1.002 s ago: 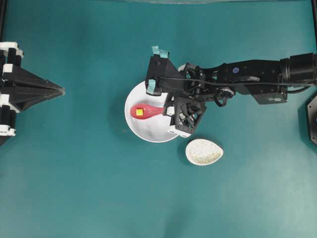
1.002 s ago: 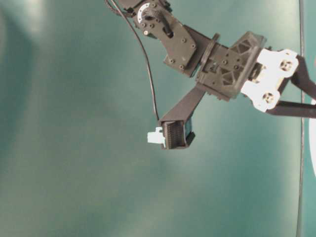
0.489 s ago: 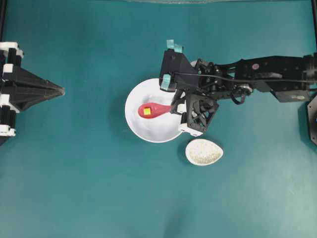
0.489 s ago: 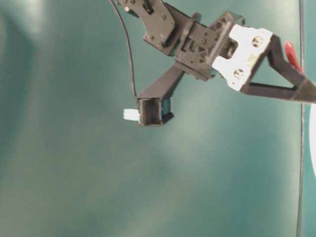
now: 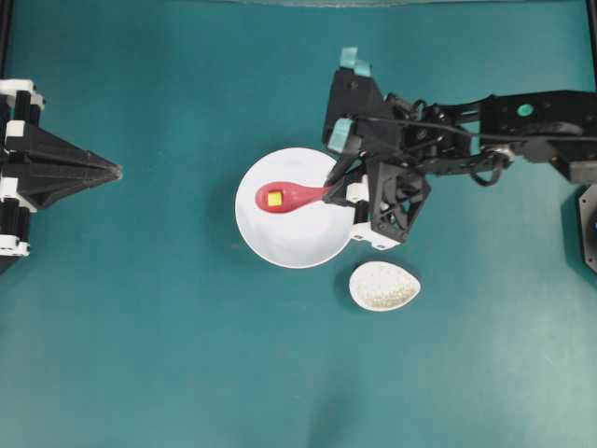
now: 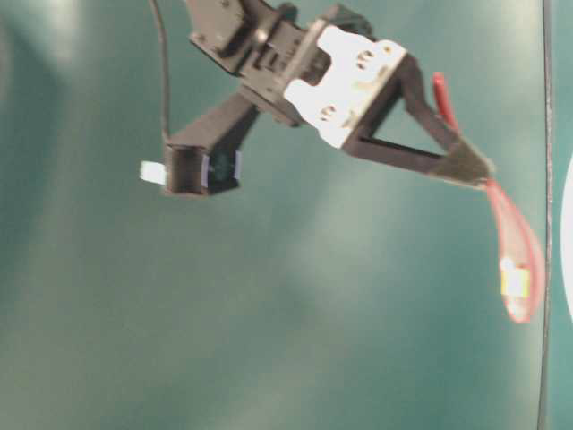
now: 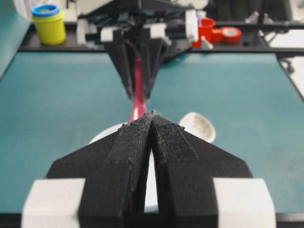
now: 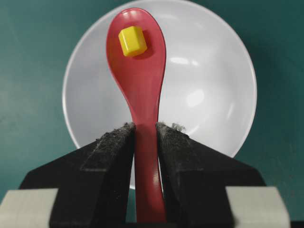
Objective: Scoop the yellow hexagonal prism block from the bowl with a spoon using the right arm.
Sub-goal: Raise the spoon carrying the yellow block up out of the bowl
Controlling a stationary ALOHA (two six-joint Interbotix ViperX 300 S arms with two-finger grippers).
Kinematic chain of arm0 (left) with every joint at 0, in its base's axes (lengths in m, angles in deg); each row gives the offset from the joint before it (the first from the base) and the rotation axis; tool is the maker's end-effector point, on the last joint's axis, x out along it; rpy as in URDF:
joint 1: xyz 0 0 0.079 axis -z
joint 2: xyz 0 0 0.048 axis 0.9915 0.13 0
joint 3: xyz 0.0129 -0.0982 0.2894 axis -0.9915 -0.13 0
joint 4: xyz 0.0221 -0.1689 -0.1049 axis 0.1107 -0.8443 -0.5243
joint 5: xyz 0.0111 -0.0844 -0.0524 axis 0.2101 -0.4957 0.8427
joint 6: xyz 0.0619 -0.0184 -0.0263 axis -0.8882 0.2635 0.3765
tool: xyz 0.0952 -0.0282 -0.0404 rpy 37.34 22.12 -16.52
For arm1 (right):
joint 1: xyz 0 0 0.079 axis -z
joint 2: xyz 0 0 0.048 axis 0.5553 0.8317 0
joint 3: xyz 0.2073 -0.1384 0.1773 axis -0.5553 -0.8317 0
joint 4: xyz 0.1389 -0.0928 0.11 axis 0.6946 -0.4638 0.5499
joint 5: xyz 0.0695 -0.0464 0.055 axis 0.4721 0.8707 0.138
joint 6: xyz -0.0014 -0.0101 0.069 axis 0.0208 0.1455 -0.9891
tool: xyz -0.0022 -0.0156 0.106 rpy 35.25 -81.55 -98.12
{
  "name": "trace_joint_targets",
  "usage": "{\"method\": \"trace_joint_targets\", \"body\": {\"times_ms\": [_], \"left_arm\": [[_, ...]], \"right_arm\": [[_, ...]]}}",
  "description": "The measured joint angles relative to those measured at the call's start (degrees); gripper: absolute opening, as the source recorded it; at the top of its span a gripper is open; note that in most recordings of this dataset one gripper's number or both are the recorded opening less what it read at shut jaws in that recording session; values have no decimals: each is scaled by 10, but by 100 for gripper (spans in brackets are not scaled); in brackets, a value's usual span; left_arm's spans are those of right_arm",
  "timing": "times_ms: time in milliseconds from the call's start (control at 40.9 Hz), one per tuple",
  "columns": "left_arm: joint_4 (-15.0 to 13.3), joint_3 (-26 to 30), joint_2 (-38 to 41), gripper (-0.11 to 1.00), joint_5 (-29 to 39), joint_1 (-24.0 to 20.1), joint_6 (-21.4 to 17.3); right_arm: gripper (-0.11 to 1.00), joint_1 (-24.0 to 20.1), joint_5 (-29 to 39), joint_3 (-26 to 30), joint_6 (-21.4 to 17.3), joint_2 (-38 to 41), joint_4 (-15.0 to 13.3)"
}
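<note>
The glossy pink-red spoon point(image 8: 137, 71) is held above the white bowl point(image 8: 209, 90), its scoop pointing away from the wrist. The yellow hexagonal prism block point(image 8: 132, 41) lies in the scoop. My right gripper point(image 8: 145, 127) is shut on the spoon's handle. From overhead, the spoon point(image 5: 297, 196) with the block point(image 5: 275, 198) hovers over the bowl's point(image 5: 298, 241) upper half, and the right gripper point(image 5: 334, 185) is at the bowl's right rim. My left gripper point(image 5: 117, 171) rests at the far left, its tips point(image 7: 152, 115) shut together on nothing.
A small speckled cream egg-shaped dish point(image 5: 384, 286) sits just below and right of the bowl. A yellow jar with a blue lid point(image 7: 48, 23) and red items point(image 7: 213, 31) stand beyond the table's far edge. The right arm point(image 5: 522, 131) reaches in from the right edge.
The right arm has drawn back to the right and upward, lifting the spoon with the yellow block still in its scoop. The spoon has come into the table-level view. The left arm has not moved.
</note>
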Motion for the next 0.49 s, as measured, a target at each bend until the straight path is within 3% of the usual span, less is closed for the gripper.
{"method": "trace_joint_targets", "body": {"times_ms": [489], "left_arm": [[0,0,-1,-1,1,0,1]], "right_arm": [[22,11,36,0,0,-67,-5]]}}
